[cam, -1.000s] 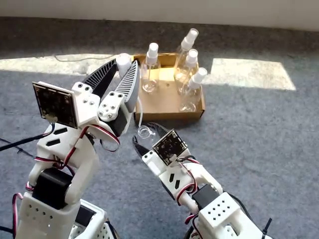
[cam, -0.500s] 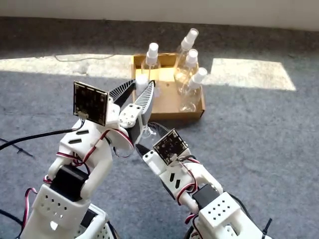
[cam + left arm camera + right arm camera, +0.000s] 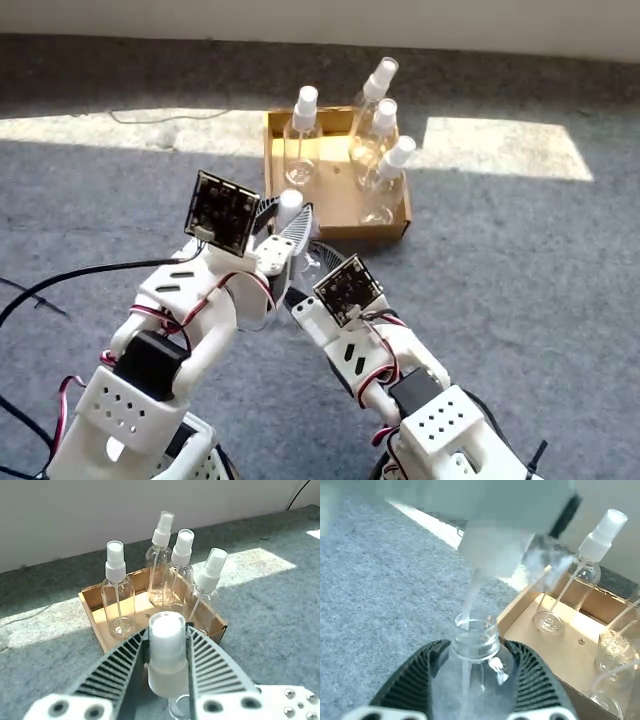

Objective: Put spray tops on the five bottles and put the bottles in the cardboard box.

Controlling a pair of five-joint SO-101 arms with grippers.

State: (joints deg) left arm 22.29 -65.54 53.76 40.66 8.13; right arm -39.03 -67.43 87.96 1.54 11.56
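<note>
The fifth bottle [image 3: 472, 680] gets its spray top [image 3: 167, 655] just in front of the cardboard box [image 3: 345, 233], where four capped bottles [image 3: 383, 125] stand. The left gripper [image 3: 167, 632], clenched on the top, reaches forward and hangs over the open neck, dip tube threaded inside. The right gripper [image 3: 477, 650] clasps the bottle upright below the neck. The next move likely calls for lowering the top squarely and seating it.
</note>
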